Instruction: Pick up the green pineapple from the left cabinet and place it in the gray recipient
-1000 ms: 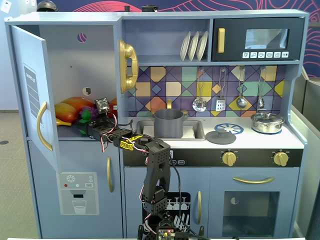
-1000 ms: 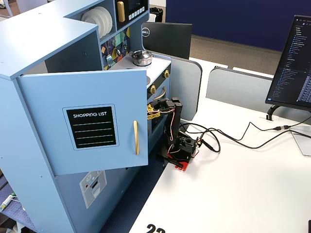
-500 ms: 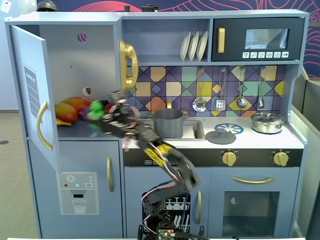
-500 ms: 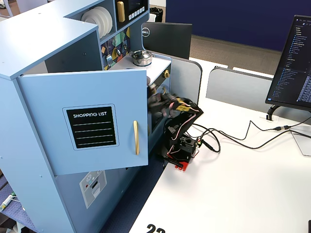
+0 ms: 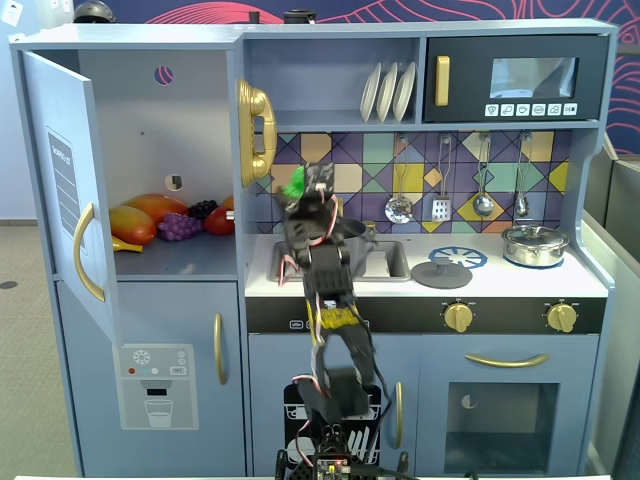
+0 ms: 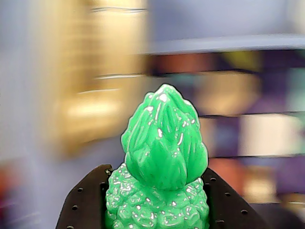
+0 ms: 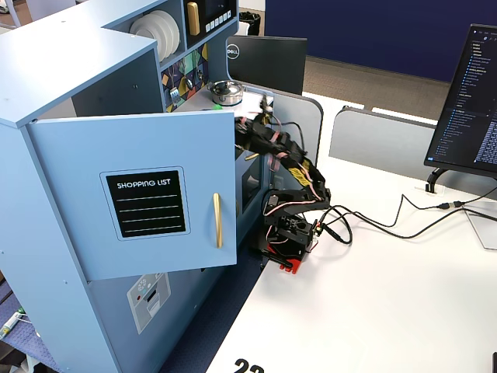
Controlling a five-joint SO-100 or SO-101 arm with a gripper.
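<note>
— Green pineapple (image 6: pixel 159 167) is where now?

— My pincer (image 5: pixel 300 190) is closed on its body, in the air above the left part of the sink (image 5: pixel 385 262).

— Next?

— I think: carry slowly over the gray pot (image 5: pixel 352 232), lower, then open.

— Which way does it point?

— Long axis goes forward, crown away from my pincer.

The black panel (image 7: pixel 151 204) on the outside of the open cabinet door (image 7: pixel 85 163) reads "SHOPPING LIST" in white capitals, with blank ruled lines beneath it. In a fixed view from the front, the same panel (image 5: pixel 61 178) appears edge-on and its lettering is too small to read. The dark monitor back (image 7: pixel 264 62) behind the kitchen carries a round "DELL" logo (image 7: pixel 233 51). At the table's (image 7: pixel 373 311) near edge, black digits (image 7: pixel 248 367) are cut off by the frame, possibly "22".
</note>
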